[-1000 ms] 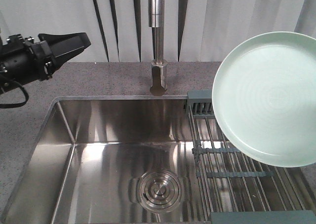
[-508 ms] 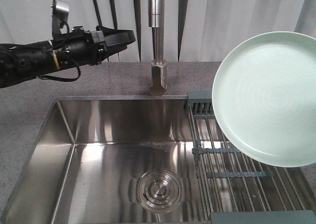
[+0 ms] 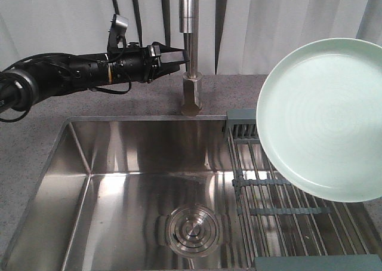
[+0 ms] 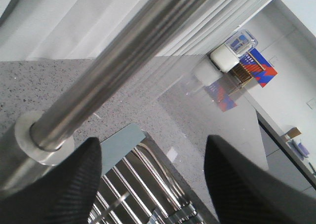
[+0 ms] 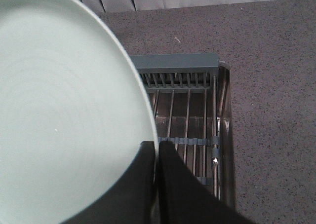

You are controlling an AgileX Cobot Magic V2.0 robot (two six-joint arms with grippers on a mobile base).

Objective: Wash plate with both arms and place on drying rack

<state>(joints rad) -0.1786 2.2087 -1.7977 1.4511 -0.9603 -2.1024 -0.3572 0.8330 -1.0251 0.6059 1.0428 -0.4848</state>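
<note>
The pale mint-green plate [image 3: 325,119] [image 5: 64,110] hangs tilted above the drying rack [image 3: 280,187] [image 5: 187,115] at the right of the sink. My right gripper [image 5: 157,144] is shut on the plate's rim, one finger on each face; the front view does not show this gripper. My left gripper [image 3: 182,61] [image 4: 153,145], on a black arm [image 3: 71,74] reaching in from the left, stands open just left of the faucet stem [image 3: 191,56] with nothing between its fingers. In the left wrist view the faucet pipe [image 4: 123,51] runs close past the left finger [image 4: 74,184], with the rack [image 4: 133,174] below.
A steel sink basin [image 3: 119,193] with a round drain [image 3: 191,229] fills the lower middle. Grey speckled countertop [image 3: 119,98] surrounds it, with a pale curtain behind. Small coloured boxes [image 4: 242,61] stand far off on the counter in the left wrist view.
My left arm has swung from the far left rightward until its open tips sit beside the faucet stem. The plate and the right gripper have stayed put.
</note>
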